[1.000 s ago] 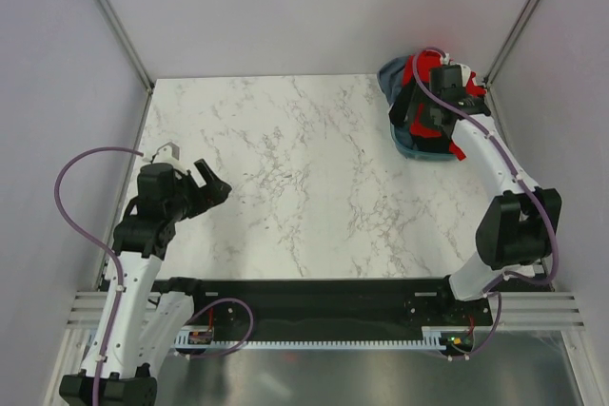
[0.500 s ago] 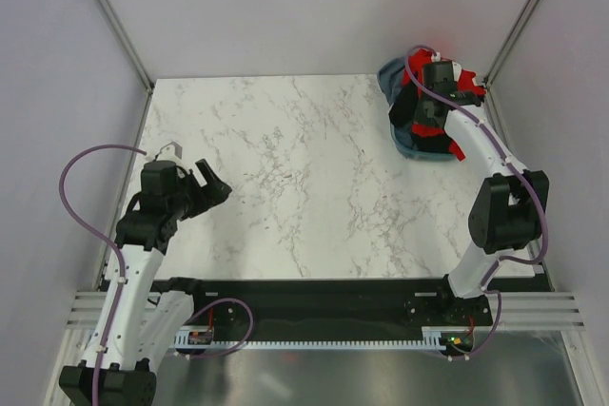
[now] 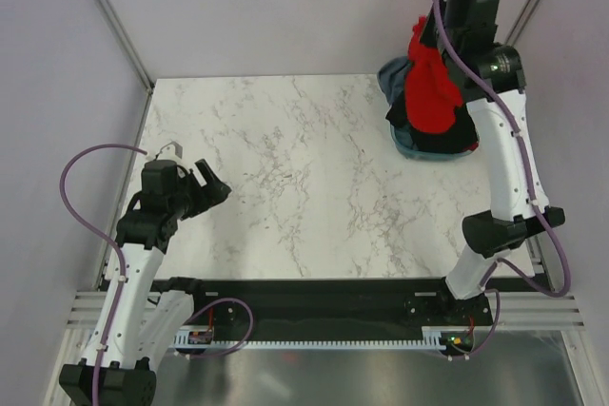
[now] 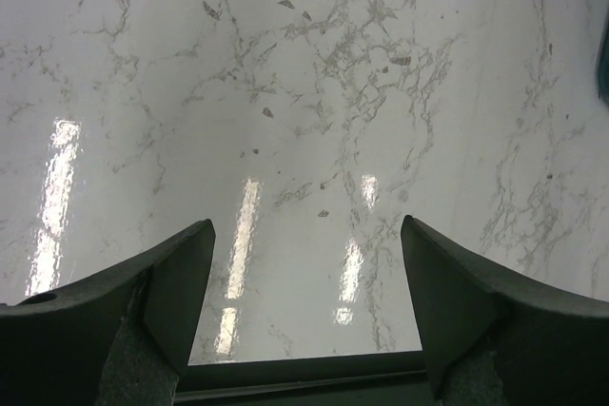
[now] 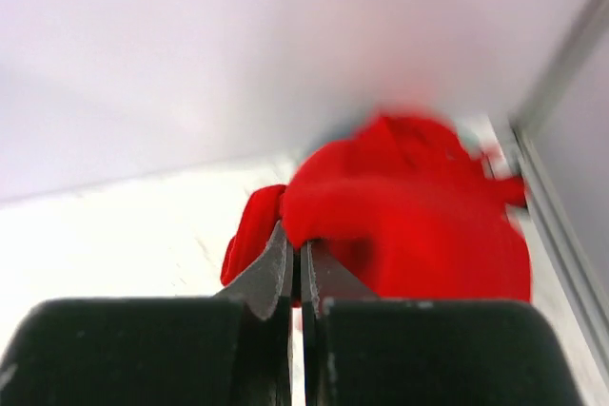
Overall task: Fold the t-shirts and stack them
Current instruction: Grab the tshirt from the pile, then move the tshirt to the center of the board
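- Top: red shirt (image 3: 433, 92) hangs limp from right end effector (image 3: 424, 31) above the pile (image 3: 393, 76), at the worktop's (image 3: 304, 168) far right corner.
- Left wrist: left end effector (image 4: 304, 225) spread, holding nothing.
- Right wrist: end effector pressed together, pinching a red fold; soft and light, probably best taken at the shoulders.

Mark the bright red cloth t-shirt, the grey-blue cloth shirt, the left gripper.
red t-shirt (image 3: 433, 92): top view, hanging middle.
grey-blue shirt (image 3: 388, 75): top view, left part.
left gripper (image 4: 306, 225): left wrist view, between fingertips.
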{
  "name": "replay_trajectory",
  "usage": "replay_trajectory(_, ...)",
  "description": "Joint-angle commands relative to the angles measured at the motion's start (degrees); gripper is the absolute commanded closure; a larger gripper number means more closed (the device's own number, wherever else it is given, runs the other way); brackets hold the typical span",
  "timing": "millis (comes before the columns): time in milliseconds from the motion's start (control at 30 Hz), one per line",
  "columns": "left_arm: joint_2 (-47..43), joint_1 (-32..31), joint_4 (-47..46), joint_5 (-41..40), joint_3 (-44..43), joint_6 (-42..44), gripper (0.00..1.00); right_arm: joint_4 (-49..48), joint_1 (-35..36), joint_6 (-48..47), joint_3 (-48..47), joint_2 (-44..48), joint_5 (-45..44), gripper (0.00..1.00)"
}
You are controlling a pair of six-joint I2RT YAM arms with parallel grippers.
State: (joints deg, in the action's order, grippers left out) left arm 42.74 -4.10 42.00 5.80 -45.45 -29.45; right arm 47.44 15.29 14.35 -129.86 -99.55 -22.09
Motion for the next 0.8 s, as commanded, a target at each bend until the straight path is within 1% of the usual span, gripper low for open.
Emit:
replay_trajectory(0, -0.55, 0.06, 0.54, -1.32, -1.04, 1.59, 0.14, -5.32, 2.28, -5.64, -15.91, -0.12, 1.33, 1.00)
replay_trajectory(33, -0.73, 0.06, 0.54, -1.23, -1.04, 1.59, 0.14, -8.30, 3.25, -7.48, -16.30, 1.18, 3.61, 1.00)
replay_trajectory(67, -0.82, 0.06, 0.63, -1.41, -0.96, 1.59, 0.14, -16.25, 3.86, -8.02, -15.17, 2.85, 6.94, 1.00)
replay_trajectory(100, -0.90, 0.06, 0.54, -1.50, -0.95, 1.50, 0.14, -21.29, 4.39, -8.11, -9.76, 5.04, 14.28, 0.99)
replay_trajectory(133, -0.91, 0.06, 0.63, -1.50, -0.95, 1.50, 0.14, -26.56, 4.92, -6.46, -6.40, 9.85, 19.31, 0.98)
replay_trajectory(167, -0.91, 0.06, 0.72, -1.58, -0.87, 1.59, 0.15, -35.57, 5.19, -4.61, -3.76, 11.90, 22.58, 0.98)
replay_trajectory(200, -0.99, 0.06, 0.63, -1.67, -0.87, 1.50, 0.15, -38.97, 5.19, -2.51, -0.60, 13.40, 29.92, 0.98)
replay_trajectory(233, -0.99, 0.06, 0.63, -1.76, -0.95, 1.50, 0.15, -40.92, 5.19, 1.52, -0.39, 14.63, 32.35, 0.98)
replay_trajectory(300, -1.25, 0.06, 0.63, -1.93, -0.87, 1.42, 0.15, -41.12, 5.19, 4.10, -1.79, 13.95, 36.22, 0.98)
replay_trajectory(333, -1.43, 0.06, 0.72, -2.11, -0.78, 1.33, 0.15, -40.76, 5.10, 5.15, -1.71, 13.77, 39.46, 0.98)
replay_trajectory(367, -1.52, 0.06, 0.63, -2.11, -0.78, 1.24, 0.15, -40.33, 5.19, 6.90, -1.01, 13.59, 40.88, 0.98)
replay_trajectory(433, -1.70, 0.06, 0.72, -2.29, -0.78, 1.24, 0.16, -39.18, 5.28, 8.58, 1.36, 12.98, 43.95, 0.98)
replay_trajectory(467, -1.78, 0.06, 0.72, -2.37, -0.78, 1.24, 0.15, -38.74, 5.19, 11.03, 2.32, 12.98, 45.28, 0.97)
replay_trajectory(533, -1.61, 0.06, 0.72, -2.46, -0.69, 1.24, 0.16, -39.44, 5.71, 13.41, 6.54, 13.15, 48.61, 0.97)
replay_trajectory(600, -1.43, 0.06, 0.72, -2.46, -0.78, 1.24, 0.16, -41.46, 7.55, 16.22, 11.10, 13.41, 50.03, 0.96)
replay_trajectory(767, -1.34, 0.06, 0.80, -2.90, -0.78, 1.06, 0.16, -42.78, 12.30, 19.39, 12.97, 11.49, 51.96, 0.95)
